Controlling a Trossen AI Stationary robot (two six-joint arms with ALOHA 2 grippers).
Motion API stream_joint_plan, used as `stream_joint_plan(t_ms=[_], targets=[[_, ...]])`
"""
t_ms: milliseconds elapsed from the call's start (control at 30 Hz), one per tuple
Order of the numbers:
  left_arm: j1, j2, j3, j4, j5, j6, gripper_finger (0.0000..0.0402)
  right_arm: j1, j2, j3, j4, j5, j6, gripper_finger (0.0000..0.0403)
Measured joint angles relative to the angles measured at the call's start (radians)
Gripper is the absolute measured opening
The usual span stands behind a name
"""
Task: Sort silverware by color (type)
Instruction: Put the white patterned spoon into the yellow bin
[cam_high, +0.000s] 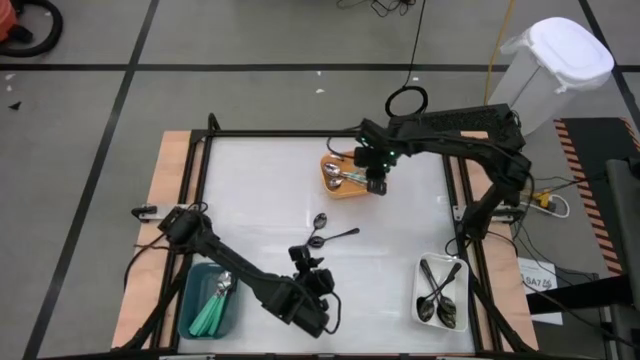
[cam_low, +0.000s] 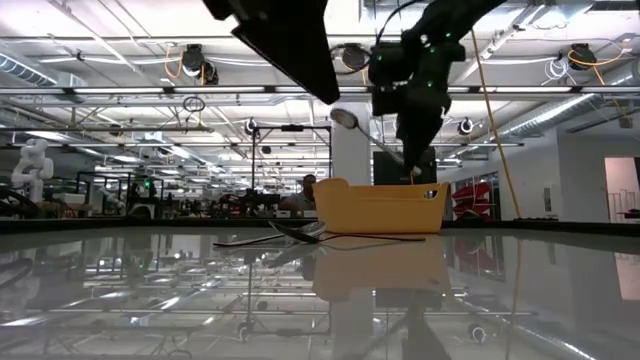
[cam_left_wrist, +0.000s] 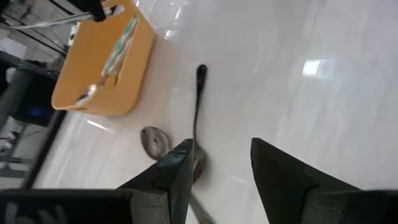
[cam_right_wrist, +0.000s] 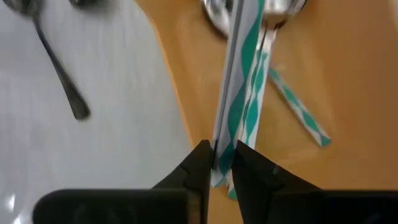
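**Spoon sort: right tool over orange tray, left tool near loose spoons**

High view. White worktop (cam_high: 260, 190). Orange tray (cam_high: 345, 176) at the far middle, holding spoons with silver bowls. Right tool (cam_high: 377, 185) sits at that tray's right end. Teal tray (cam_high: 209, 301) at the near left, holding teal-handled spoons (cam_high: 215, 305). White tray (cam_high: 442, 293) at the near right, holding black spoons (cam_high: 440, 290). Two loose spoons (cam_high: 325, 232) lie in mid-worktop, between the trays. Left tool (cam_high: 312, 268) is just near of them.

Low view. Orange tray (cam_low: 380, 208) stands on the glossy worktop; the right tool (cam_low: 412, 172) hangs above it with a spoon (cam_low: 372, 136) slanting up out of its fingers, bowl uppermost. Loose spoons (cam_low: 290, 233) lie beside the tray.

Left wrist view. Left tool (cam_left_wrist: 221, 163), fingers apart, nothing between them. A dark-handled spoon (cam_left_wrist: 197, 106) lies just past the fingertips, a round silver bowl (cam_left_wrist: 154, 140) beside it. Orange tray (cam_left_wrist: 115, 68) farther off.

Right wrist view. Right tool (cam_right_wrist: 222, 163), fingers drawn close on the spoon with teal-and-white patterned handle (cam_right_wrist: 239, 93), over the orange tray floor (cam_right_wrist: 348, 93). Another patterned-handle spoon (cam_right_wrist: 298, 109) lies in the tray. A dark spoon (cam_right_wrist: 59, 68) rests on the worktop outside it.
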Motion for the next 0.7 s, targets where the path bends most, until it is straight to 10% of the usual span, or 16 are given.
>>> stream_joint_plan(t_ms=[500,700], targets=[[-0.057,0.000,-0.013,0.023,0.001,-0.075,0.0161,-0.052,0.182,0.123,-0.174,-0.045,-0.176,0.0047],[-0.055,0.000,-0.013,0.039,0.000,-0.072,0.0161,-0.053,0.179,0.123,-0.172,0.094,-0.178,0.0048]])
